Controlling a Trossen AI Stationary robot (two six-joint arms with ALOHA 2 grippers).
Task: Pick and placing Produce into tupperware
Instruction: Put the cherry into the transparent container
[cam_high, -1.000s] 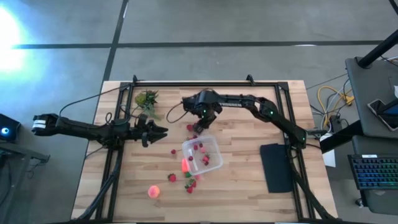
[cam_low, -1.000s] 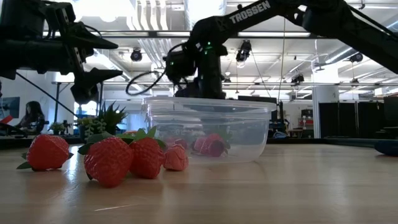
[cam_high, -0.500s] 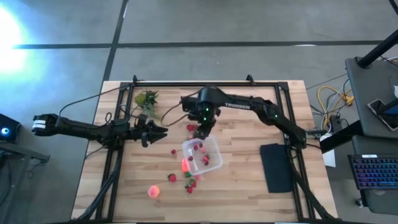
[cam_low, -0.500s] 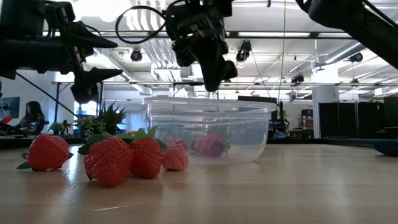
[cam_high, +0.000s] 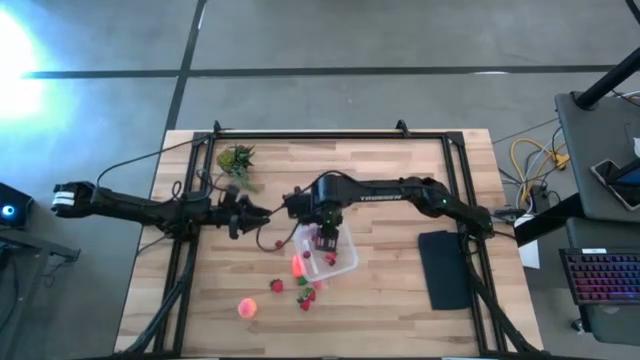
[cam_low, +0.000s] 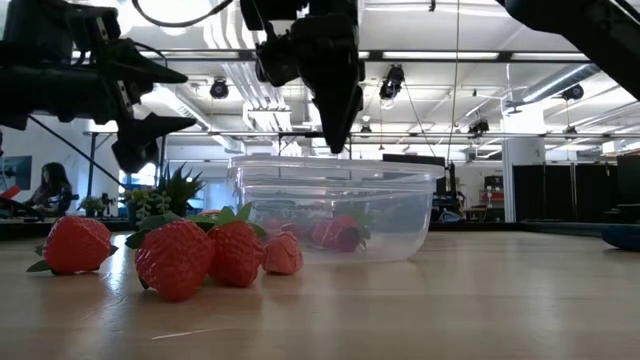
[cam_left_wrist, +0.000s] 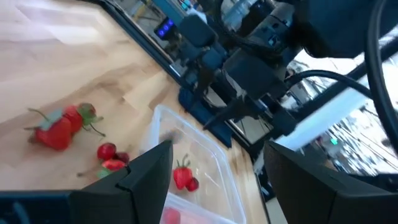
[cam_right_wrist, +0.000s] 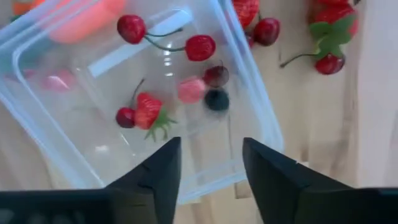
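The right gripper (cam_right_wrist: 205, 171) hangs directly above the tupperware (cam_high: 345, 262), jaws spread and empty, probably because it releases fruit there. Strawberries (cam_right_wrist: 147, 111) lie inside; others (cam_low: 175, 258) wait on the tabletop (cam_high: 400, 300). The left gripper (cam_high: 262, 212) waits nearby, jaws spread.

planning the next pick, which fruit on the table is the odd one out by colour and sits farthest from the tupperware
The round orange-pink fruit: it lies alone near the table's front edge, well apart from the tupperware, while the red strawberries cluster close to it.
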